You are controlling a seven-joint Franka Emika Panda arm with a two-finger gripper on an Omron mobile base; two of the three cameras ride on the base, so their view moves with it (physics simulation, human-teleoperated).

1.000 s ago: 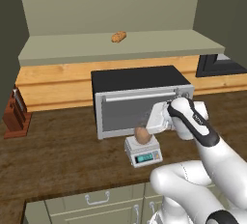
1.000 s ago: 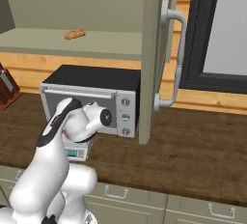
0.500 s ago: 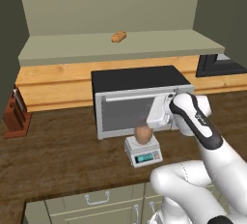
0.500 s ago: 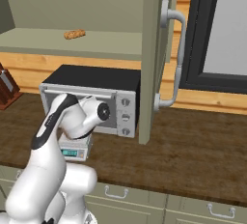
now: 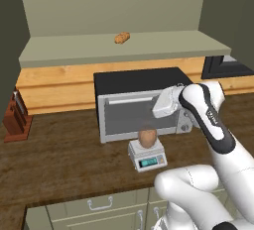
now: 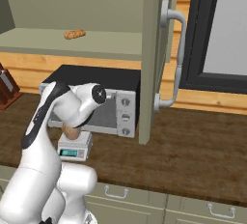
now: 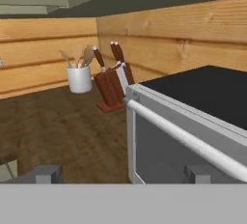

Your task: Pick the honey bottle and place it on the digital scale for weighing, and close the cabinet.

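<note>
The honey bottle (image 5: 147,137), a small brown rounded jar, stands upright on the digital scale (image 5: 147,157) in front of the toaster oven. From the right it is half hidden behind my arm, honey bottle (image 6: 71,132) on scale (image 6: 75,149). My gripper (image 5: 158,109) hangs above and to the right of the bottle, apart from it, before the oven door. In the hand view the gripper (image 7: 123,175) is open, its fingertips (image 7: 48,172) wide apart with nothing between them. The cabinet (image 6: 153,49) stands open, its door edge-on with a silver bar handle (image 6: 177,59).
A silver toaster oven (image 5: 134,102) with a black top sits behind the scale. A knife block (image 5: 16,115) stands at the left and a white utensil pot (image 7: 79,77) beyond it. An orange-brown bread lump (image 5: 121,37) lies on the cabinet shelf. A dark window frame (image 6: 212,35) is at the right.
My gripper has lifted up and away from the honey bottle and turned towards the oven front. The bottle stays on the scale.
</note>
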